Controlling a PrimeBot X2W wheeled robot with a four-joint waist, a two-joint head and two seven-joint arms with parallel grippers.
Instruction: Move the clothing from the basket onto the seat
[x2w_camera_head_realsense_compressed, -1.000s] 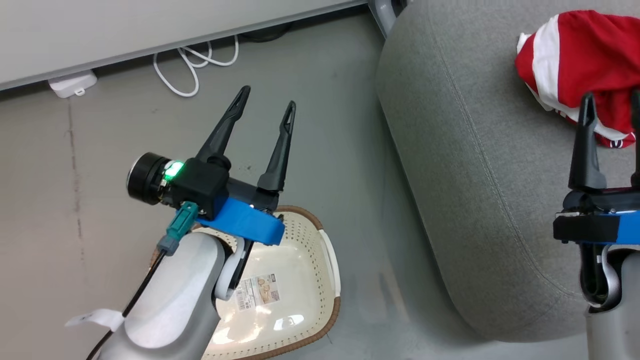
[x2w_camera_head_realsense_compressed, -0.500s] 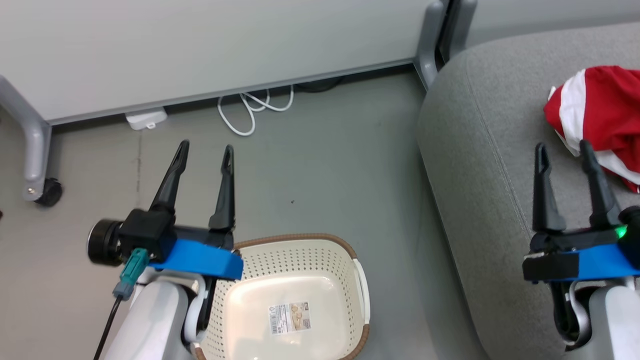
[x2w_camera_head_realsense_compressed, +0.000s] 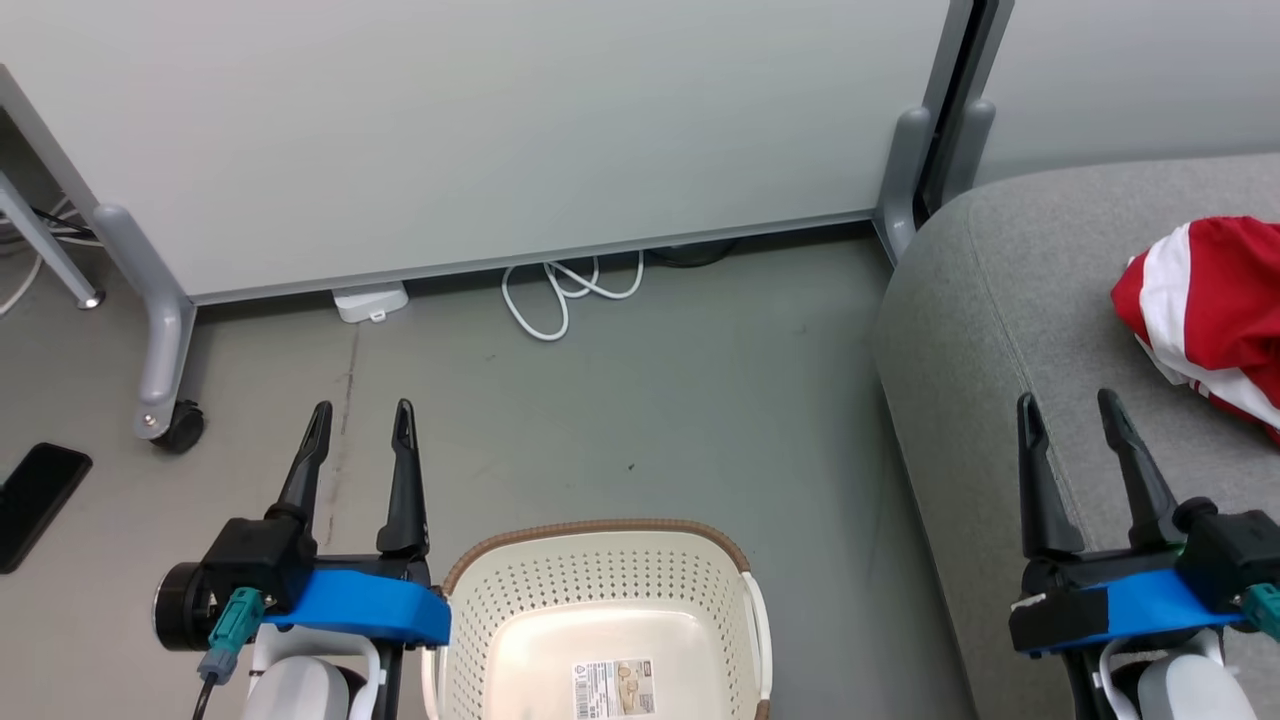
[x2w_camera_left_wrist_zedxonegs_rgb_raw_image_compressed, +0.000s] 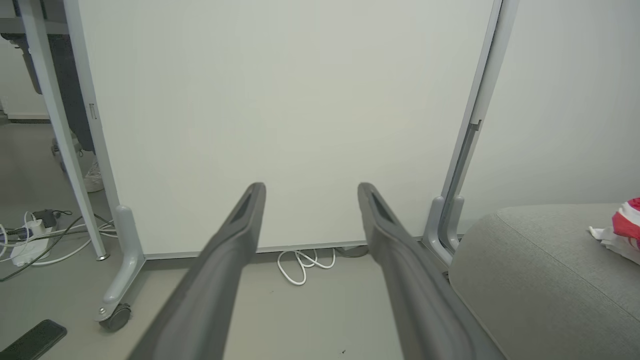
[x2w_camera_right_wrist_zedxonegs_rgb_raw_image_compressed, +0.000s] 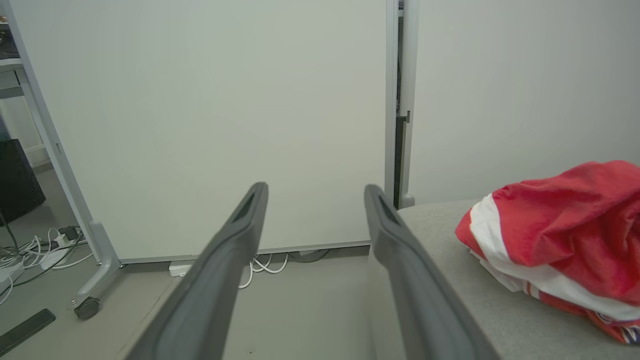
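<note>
basket (x2w_camera_head_realsense_compressed: 600, 610) looks empty and the clothing (x2w_camera_head_realsense_compressed: 1210, 310) sits on the seat (x2w_camera_head_realsense_compressed: 980, 330), so both grippers (x2w_camera_head_realsense_compressed: 360, 440) (x2w_camera_head_realsense_compressed: 1075, 430) hang wide open, holding nothing.

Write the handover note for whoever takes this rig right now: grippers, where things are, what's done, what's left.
Left gripper: open, empty, above the floor beside the basket.
Right gripper: open, empty, over the basket-side edge of the seat, apart from the clothing.
Clothing: a red and white heap on the seat, cut off by the frame edge. I cannot tell whether it is both garments.
Basket: on the floor, no clothing in the part that shows, a label on its bottom.
Done: the move looks complete.
Left: check the basket's hidden near end, probably nothing more.
</note>
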